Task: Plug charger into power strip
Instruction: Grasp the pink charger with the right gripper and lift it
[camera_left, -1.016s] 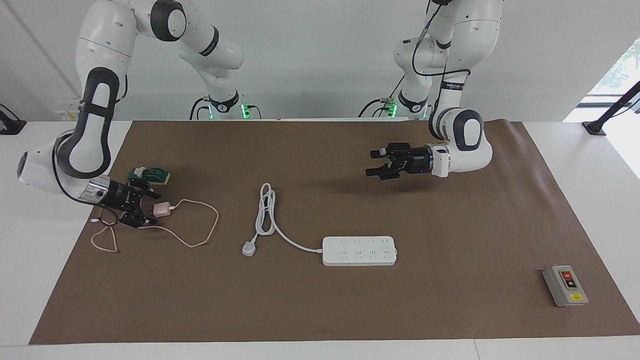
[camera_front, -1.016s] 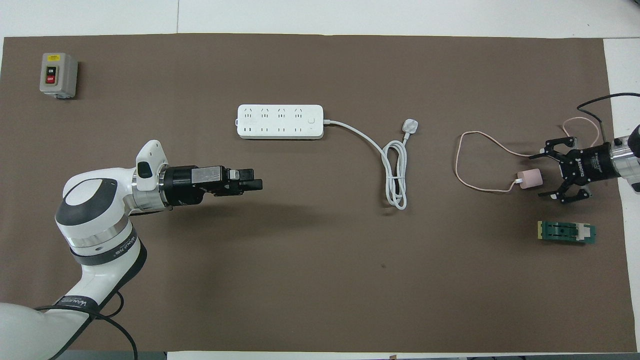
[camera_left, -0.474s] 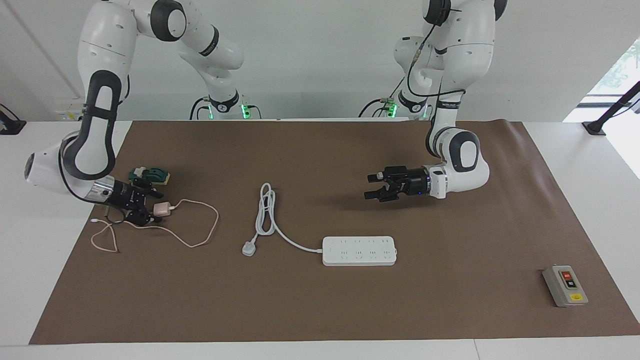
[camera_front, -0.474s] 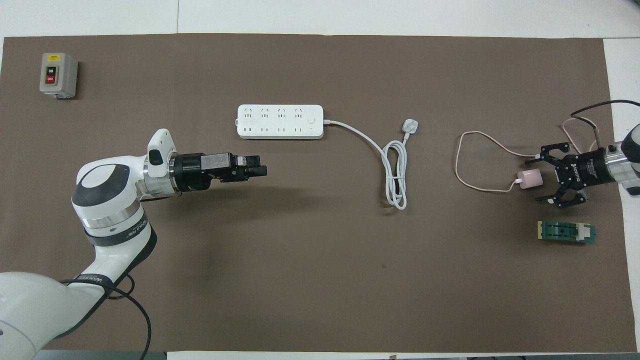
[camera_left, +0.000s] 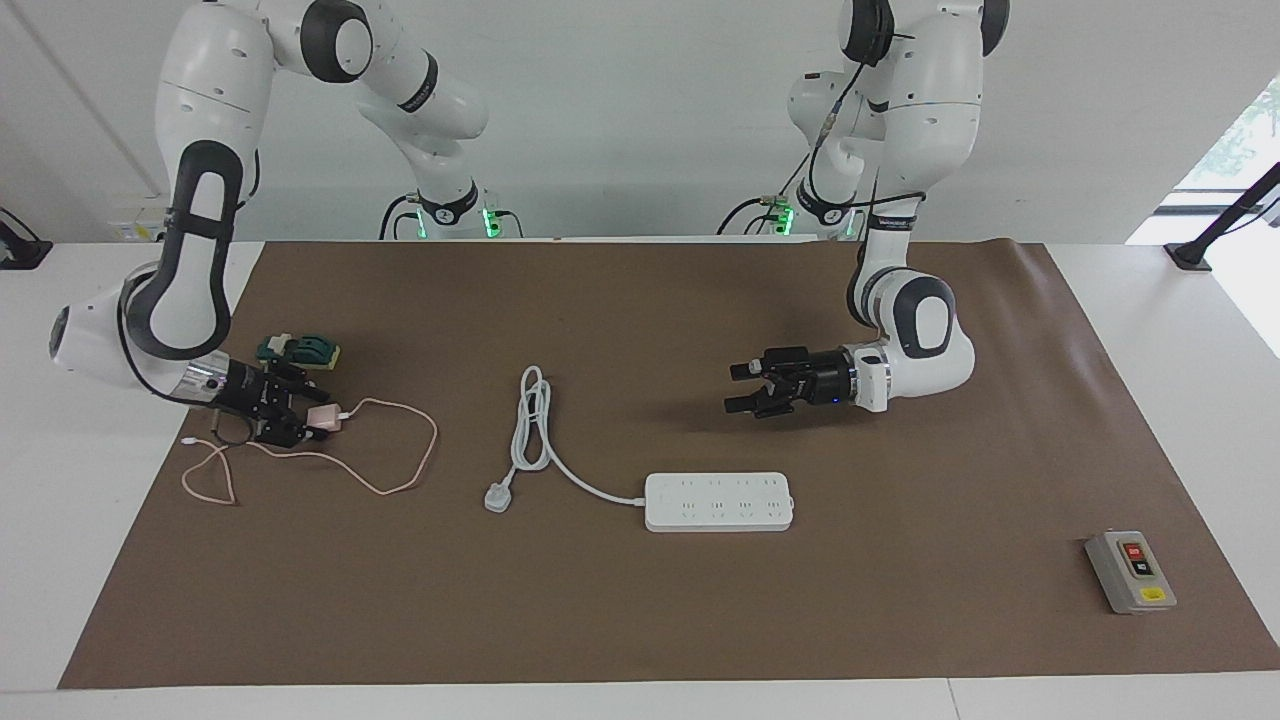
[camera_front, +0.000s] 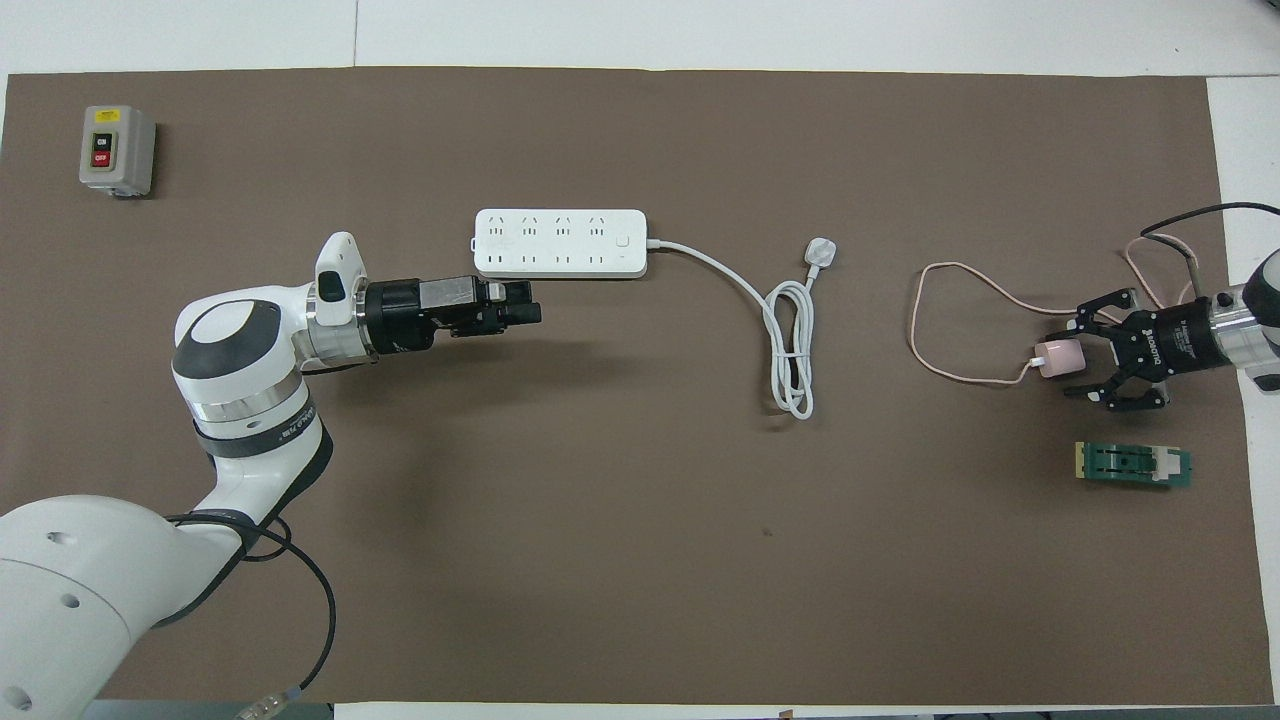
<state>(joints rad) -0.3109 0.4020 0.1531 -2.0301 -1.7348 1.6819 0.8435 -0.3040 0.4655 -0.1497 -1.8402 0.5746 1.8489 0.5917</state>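
**Operator:** What do you have on the tabletop (camera_left: 1150, 300), largest item first?

**Guide:** You have a brown mat (camera_front: 640, 560) covering most of it. On the mat, the power strip (camera_left: 719, 501) lies flat with its sockets facing up, roughly mid-table. Its thick cord (camera_front: 780, 330) runs toward the right arm's end, is bundled in several loops, and ends in a three-pin plug (camera_left: 497, 497) lying loose on the mat.

**Operator:** Where is the charger?

**Guide:** You will find the charger (camera_front: 1059, 357) at the right arm's end of the mat, well apart from the power strip. Its thin pink cable (camera_left: 390, 460) trails in loose loops on the mat.

**Operator:** State of the grippers?

**Guide:** The right gripper (camera_front: 1082, 359) is low at the charger, its jaws spread wide on either side of the pink body; you cannot tell whether they touch it. The left gripper (camera_left: 742, 388) hovers over bare mat near the power strip, jaws parted and holding nothing.

**Operator:** Anything else?

**Guide:** A green block (camera_front: 1133, 465) sits near the charger, nearer to the robots. A grey switch box (camera_left: 1130, 572) sits at the left arm's end.
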